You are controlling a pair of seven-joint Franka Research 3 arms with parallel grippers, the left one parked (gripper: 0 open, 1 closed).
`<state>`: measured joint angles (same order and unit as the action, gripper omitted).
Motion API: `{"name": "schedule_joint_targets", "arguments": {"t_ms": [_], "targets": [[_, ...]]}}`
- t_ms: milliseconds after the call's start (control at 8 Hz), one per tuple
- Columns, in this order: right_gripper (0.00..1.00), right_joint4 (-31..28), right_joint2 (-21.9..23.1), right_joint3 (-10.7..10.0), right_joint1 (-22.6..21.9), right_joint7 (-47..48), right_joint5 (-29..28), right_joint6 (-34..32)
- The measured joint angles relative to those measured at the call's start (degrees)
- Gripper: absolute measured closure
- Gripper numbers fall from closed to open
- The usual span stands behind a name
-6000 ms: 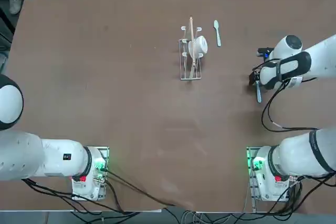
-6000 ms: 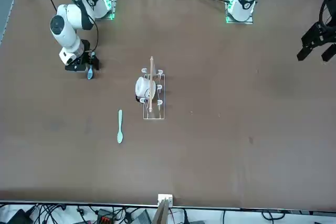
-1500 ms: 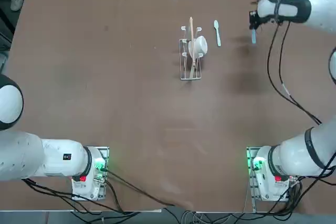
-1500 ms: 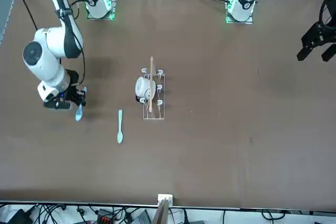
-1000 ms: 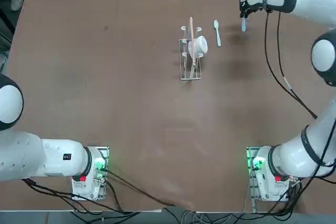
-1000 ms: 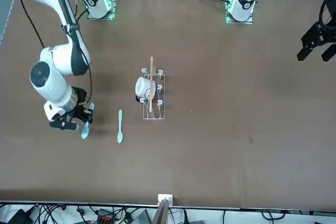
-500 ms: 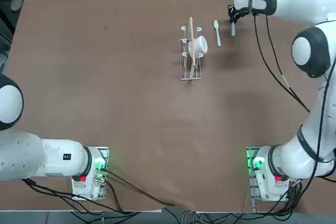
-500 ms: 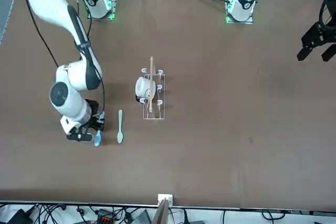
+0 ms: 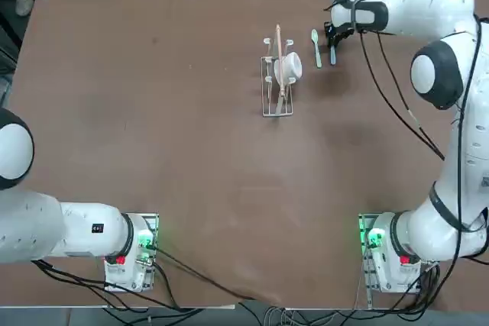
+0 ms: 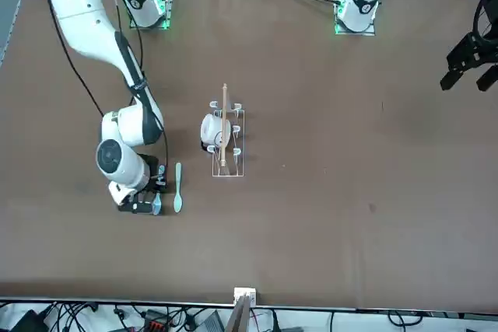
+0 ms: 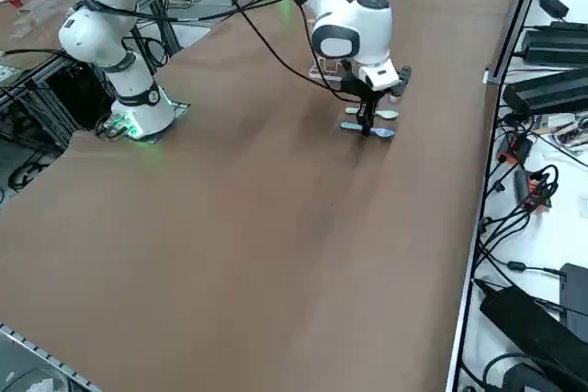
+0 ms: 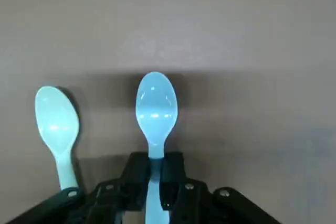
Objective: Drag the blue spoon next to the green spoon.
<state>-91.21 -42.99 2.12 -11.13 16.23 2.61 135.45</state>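
On the brown table (image 9: 191, 150), well out from the arm bases and toward the far edge, a small wire rack (image 9: 277, 85) stands with a white cup (image 9: 291, 66) and a long wooden stick (image 9: 279, 55) resting on it. Just beside the rack, on the side toward the table's right edge, lies the green spoon (image 9: 316, 47), its handle pointing back toward the robot and its bowl toward the far edge. Right next to it, one step nearer the right edge, is the blue spoon (image 9: 333, 54), lying parallel to the green one and not touching it, bowls side by side. The right gripper (image 9: 331, 37) stands over the blue spoon, pointing down at the table, its black fingers (image 12: 137, 174) pressed together and pinching the blue spoon's thin handle just behind the bowl. In the wrist view the blue spoon (image 12: 156, 109) juts out from between the fingers while the green spoon (image 12: 56, 127) lies free alongside it.
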Motion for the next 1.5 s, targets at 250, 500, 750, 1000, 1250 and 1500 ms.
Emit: {"name": "schedule_joint_targets", "arguments": {"t_ms": [250, 500, 750, 1000, 1250, 1500], "targets": [[0.85, 0.28, -0.11, -0.04, -0.01, 0.00, -0.01, 0.00], [0.68, 0.41, -0.14, -0.11, -0.01, -0.01, -0.01, 0.05], [0.31, 1.92, -0.08, -0.55, 0.02, -0.06, 0.00, 0.18], [0.00, 4.77, 1.55, -0.81, 0.06, -0.05, 0.00, -0.14], [0.00, 6.21, 7.32, -1.31, 0.57, -0.03, -0.01, -3.65], [0.00, 6.58, 14.20, -1.74, 1.61, -0.03, -0.01, -8.53]]}}
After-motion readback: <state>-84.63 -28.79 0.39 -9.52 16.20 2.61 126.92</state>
